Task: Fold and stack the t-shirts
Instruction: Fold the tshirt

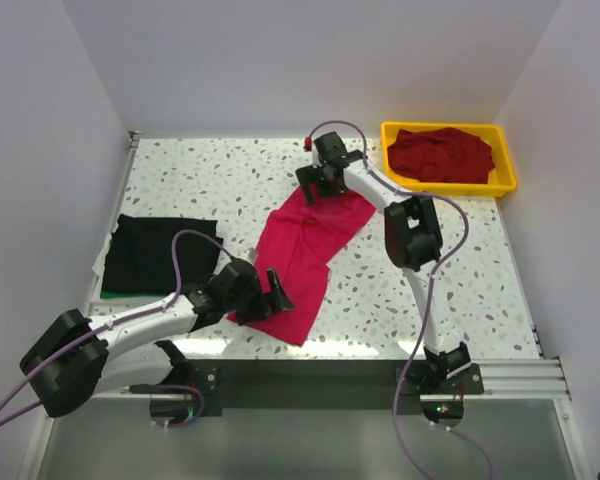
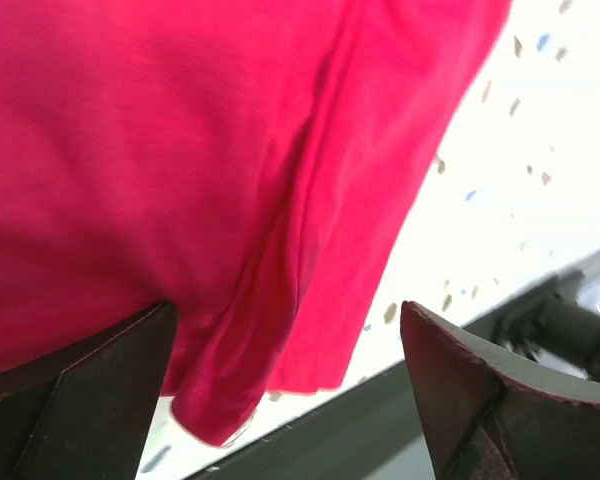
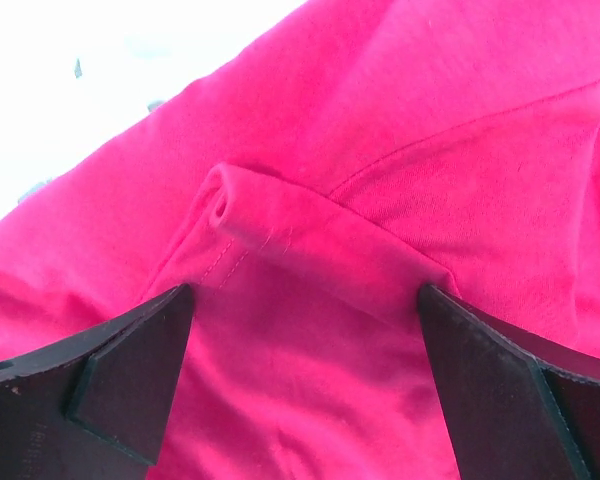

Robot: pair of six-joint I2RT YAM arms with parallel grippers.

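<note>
1. Your left gripper [image 1: 276,290] is holding its jaws spread wide over the near edge of the pink shirt [image 1: 305,250], gripping nothing.
2. Your right gripper [image 1: 318,182] is also standing released, its jaws straddling a rolled fold at the shirt's far end.
3. The pink shirt is lying crumpled mid-table [image 1: 210,180]. The black shirt [image 1: 160,255] is lying at the left, and the maroon shirt [image 1: 442,153] is sitting in the yellow tray [image 1: 450,126].

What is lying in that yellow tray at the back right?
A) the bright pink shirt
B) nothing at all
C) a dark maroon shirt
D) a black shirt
C: a crumpled dark maroon shirt fills the yellow tray, while the black shirt lies on the table at the left.
</note>
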